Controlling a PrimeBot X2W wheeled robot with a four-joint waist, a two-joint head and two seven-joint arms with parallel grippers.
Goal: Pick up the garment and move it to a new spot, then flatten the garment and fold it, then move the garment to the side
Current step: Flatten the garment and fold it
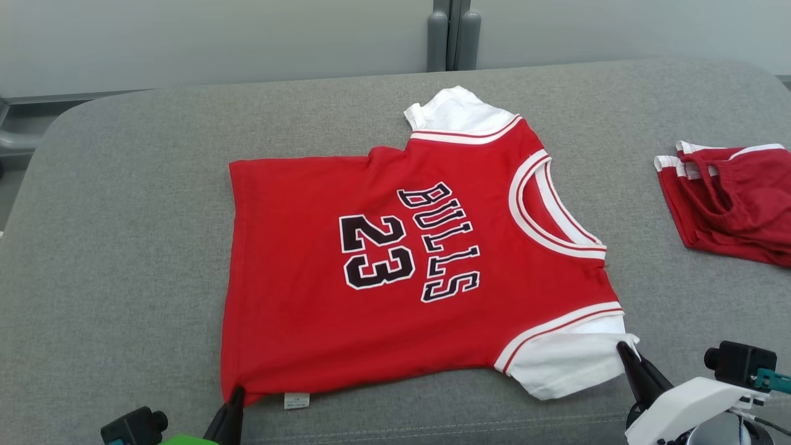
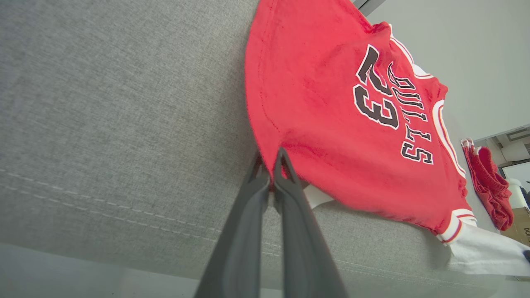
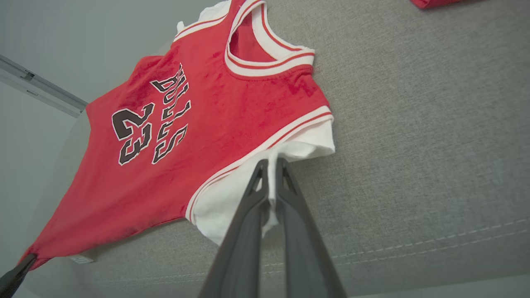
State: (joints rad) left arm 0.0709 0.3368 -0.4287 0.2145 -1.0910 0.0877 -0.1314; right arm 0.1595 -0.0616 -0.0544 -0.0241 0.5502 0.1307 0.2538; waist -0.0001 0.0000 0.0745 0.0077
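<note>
A red jersey lettered BULLS 23 is pictured spread flat, print upward, on a grey cushioned surface. It lies near the front edge, with its neckline turned to the right of the head view.

The left gripper is shown pressed together on the jersey's lower hem corner. The right gripper is clamped on the edge of the near white sleeve.

From the head camera only the dark fingertips are seen meeting the cloth. The grips themselves are made plain by the wrist cameras. In the left wrist view red hem is nipped between the closed fingers. In the right wrist view a strip of white sleeve is caught between the fingers. The left gripper's tip is also seen there, at the far hem corner in the lower left of that view.

A stitched seam along the cushion's front is picked out in both wrist views.

Counted: one jersey, two white sleeves, two grippers, and one small white label at the hem. One folded red pile with white trim lies well apart at the right. It is possibly shorts, and the number of pieces in it cannot be told.
</note>
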